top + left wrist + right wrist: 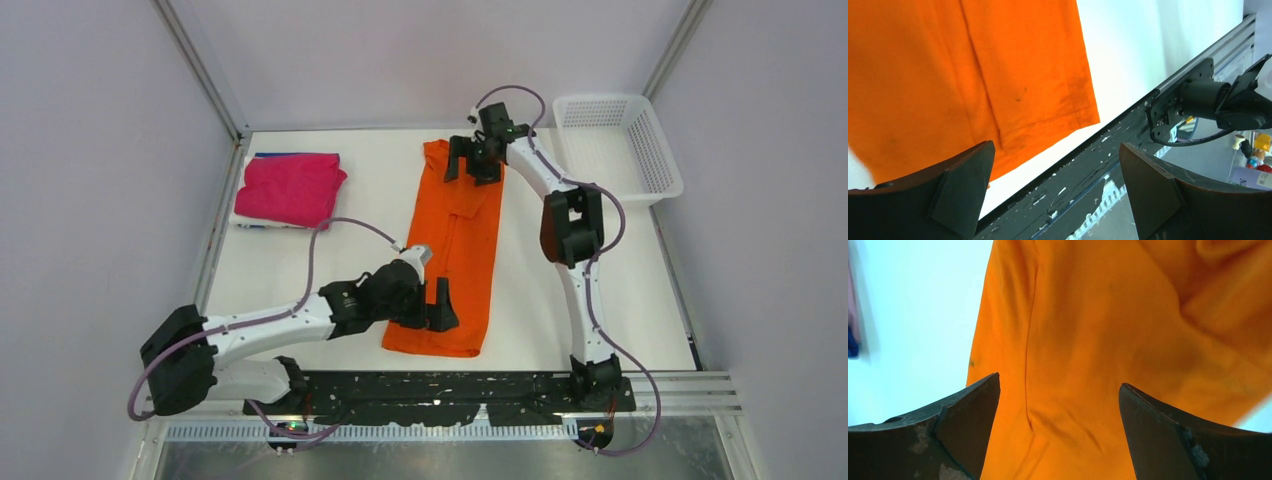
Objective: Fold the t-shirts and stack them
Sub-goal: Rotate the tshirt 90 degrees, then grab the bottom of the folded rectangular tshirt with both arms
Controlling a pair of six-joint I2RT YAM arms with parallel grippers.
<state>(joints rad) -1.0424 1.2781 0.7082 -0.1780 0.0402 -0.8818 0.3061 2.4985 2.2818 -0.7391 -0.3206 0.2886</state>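
The orange t-shirt (452, 250) lies flat on the white table, folded into a long narrow strip from back to front. My left gripper (441, 306) is open and empty above its near hem; the hem corner shows in the left wrist view (1013, 90). My right gripper (472, 160) is open and empty above the shirt's far end, with orange cloth (1108, 340) under its jaws. The magenta-pink t-shirt (292, 187) lies folded at the back left, with a blue edge (290, 155) just showing beneath it.
A white mesh basket (618, 142) stands at the back right corner. A black mounting rail (440, 395) runs along the table's near edge and also shows in the left wrist view (1083, 165). Grey walls close in left, right and back.
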